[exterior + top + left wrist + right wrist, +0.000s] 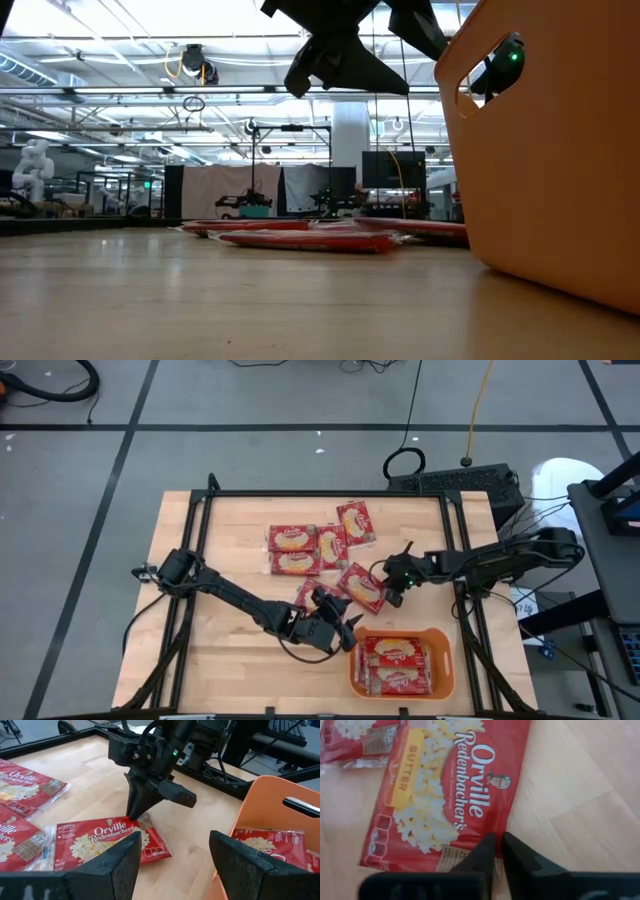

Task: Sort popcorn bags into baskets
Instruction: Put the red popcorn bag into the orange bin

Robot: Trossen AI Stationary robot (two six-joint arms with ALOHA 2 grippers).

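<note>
A red popcorn bag (pixel 362 587) (pixel 107 842) (pixel 445 795) lies flat on the wooden table, just beyond the orange basket (pixel 352 660) (pixel 260 800). My right gripper (pixel 390 595) (pixel 136 815) (pixel 498 845) reaches in from the right and is shut at that bag's right end. My left gripper (pixel 345 632) (pixel 175 855) hovers open above the table between this bag and the basket, holding nothing. Two popcorn bags (pixel 397 652) lie flat on top of others in the basket. Several more bags (pixel 295 563) lie on the table farther back. My right gripper pinches the popcorn bag's corner (pixel 485 837) at its right end, between two fingers with only a thin gap. The fingers (pixel 142 802) slant down from the table's right side. The bag lies flat on the table, label up.
A black frame rail (pixel 330 493) runs round the tabletop. The loose bags lie at the table's middle and far side, one (pixel 310 595) close behind my left gripper. In the low view the basket wall (pixel 560 150) fills the right side. Bare wood lies at the near left.
</note>
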